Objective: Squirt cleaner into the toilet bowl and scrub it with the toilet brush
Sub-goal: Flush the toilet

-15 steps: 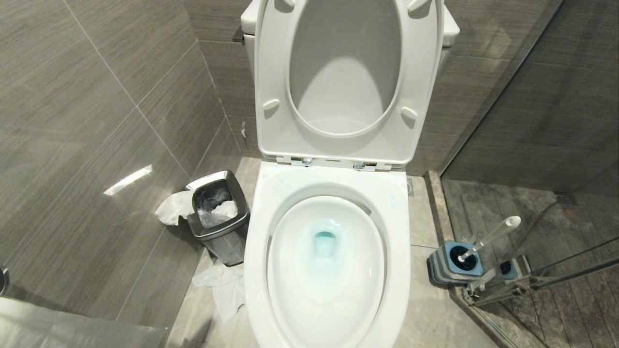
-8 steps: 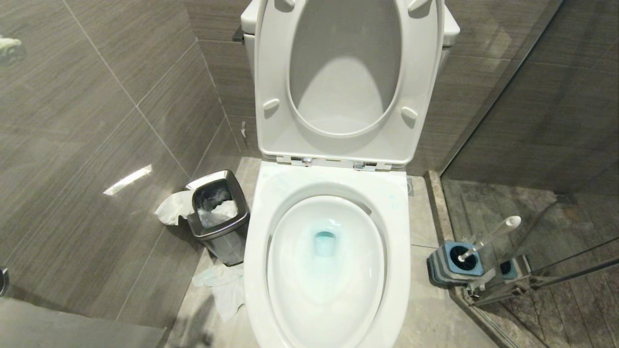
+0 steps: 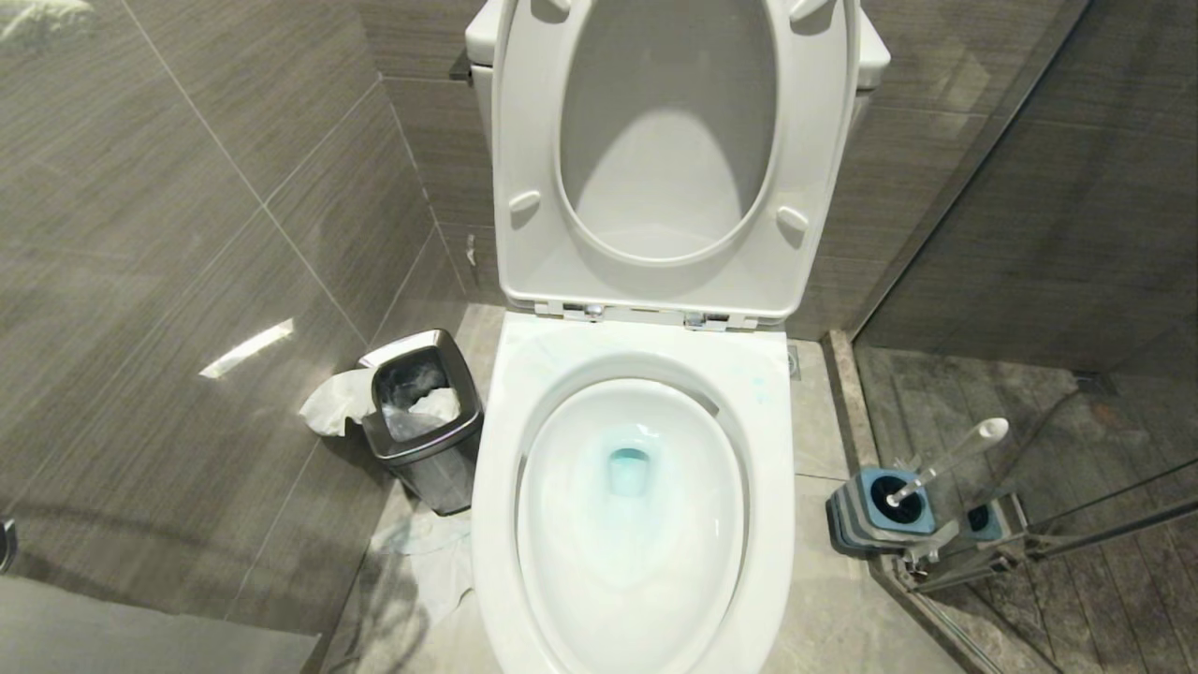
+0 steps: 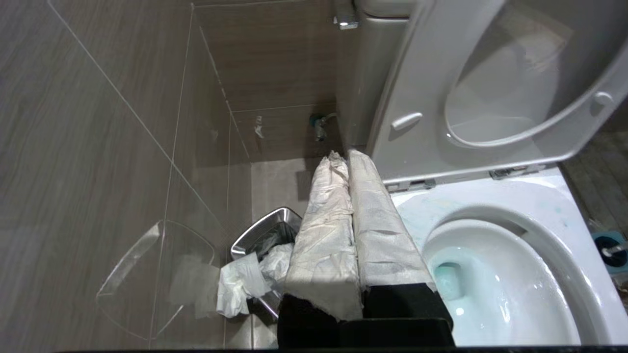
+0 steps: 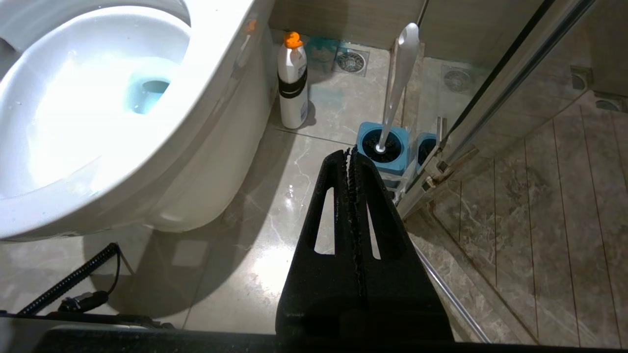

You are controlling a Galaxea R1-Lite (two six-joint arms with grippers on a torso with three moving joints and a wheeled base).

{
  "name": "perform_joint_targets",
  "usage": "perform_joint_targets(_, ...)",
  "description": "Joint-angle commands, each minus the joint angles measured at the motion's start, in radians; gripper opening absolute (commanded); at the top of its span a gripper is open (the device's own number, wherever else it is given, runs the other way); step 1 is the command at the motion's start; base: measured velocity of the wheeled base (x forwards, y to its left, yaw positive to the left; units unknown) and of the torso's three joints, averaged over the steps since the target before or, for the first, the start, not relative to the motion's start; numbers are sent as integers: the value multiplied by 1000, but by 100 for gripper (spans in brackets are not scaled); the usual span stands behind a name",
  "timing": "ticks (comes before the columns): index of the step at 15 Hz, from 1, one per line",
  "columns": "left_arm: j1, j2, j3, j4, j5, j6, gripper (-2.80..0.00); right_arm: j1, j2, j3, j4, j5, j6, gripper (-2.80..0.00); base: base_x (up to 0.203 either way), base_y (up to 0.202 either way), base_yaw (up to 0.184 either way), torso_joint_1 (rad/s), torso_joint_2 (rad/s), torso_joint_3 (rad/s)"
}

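Head view: the bowl (image 3: 632,524) is sitting at 6 o'clock with its seat and lid (image 3: 669,159) standing raised at 12, and the cleaner (image 3: 627,468) is tinting the water pale blue at the bowl's centre. The brush (image 3: 945,461) is standing in its blue holder (image 3: 880,510) at 4 o'clock, handle leaning toward 2. A steel bin (image 3: 421,417) is sitting at 9 o'clock, tissue (image 3: 430,562) lying on the floor below it. Only the left pincer's white-wrapped tip is showing here, in the top left corner

Left wrist view: the left pincer (image 4: 343,159), its fingers wrapped in white cloth, is clenched on nothing and hanging between the bin (image 4: 267,235) and the bowl (image 4: 510,274)

Right wrist view: the right pincer (image 5: 349,154) is clenched empty above the floor, its tip pointing at the holder (image 5: 382,147), the brush (image 5: 400,68) rising from it. A white bottle (image 5: 293,83) with an orange cap is standing just beside the bowl (image 5: 98,113)
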State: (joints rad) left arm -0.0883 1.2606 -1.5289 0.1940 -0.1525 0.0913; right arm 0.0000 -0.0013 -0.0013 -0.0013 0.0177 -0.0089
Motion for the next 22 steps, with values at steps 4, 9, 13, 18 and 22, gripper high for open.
perform_joint_targets(4,-41,321,-250,-112,110,-16,-280,0,1,0,0,1,0,-280,0,0,0,0,0,0)
perform_joint_targets(9,-148,497,-421,-249,251,-31,-280,0,1,0,0,1,0,-280,0,0,0,0,0,0)
perform_joint_targets(13,-252,560,-422,-450,341,-38,-280,0,1,0,0,1,-1,-280,0,0,0,0,0,0)
perform_joint_targets(18,-308,604,-421,-576,371,-40,-280,0,1,0,0,1,0,-280,0,0,0,0,0,0)
perform_joint_targets(22,-312,634,-420,-640,392,-38,-280,0,1,0,0,1,0,-280,0,0,0,0,0,0)
